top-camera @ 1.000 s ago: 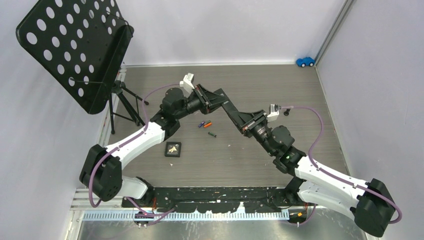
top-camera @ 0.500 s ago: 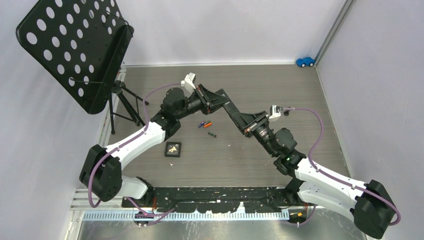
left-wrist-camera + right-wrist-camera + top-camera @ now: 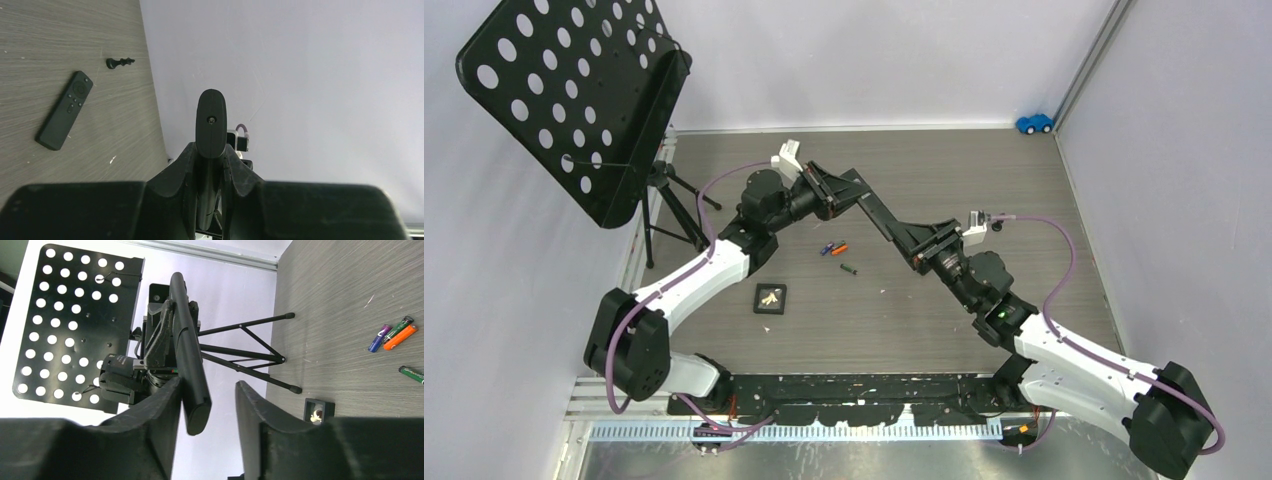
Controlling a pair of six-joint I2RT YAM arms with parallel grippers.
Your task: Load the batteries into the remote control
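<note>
Batteries [image 3: 398,330] far from table [image 3: 350,280] edges, remote [image 3: 187,340] in left gripper [image 3: 210,152]

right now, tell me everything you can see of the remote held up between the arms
The remote is a slim black bar, plastic-looking, with rounded ends, held off the table. The left end effector is shut on one end; the other end lies between the right end effector's parted fingers, close against one.

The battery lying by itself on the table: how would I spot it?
On the grey wood-grain table, find three batteries bunched near the middle. The lone battery lies just nearer the front edge. It is dark green and touches nothing; the bunch shows orange and blue.
</note>
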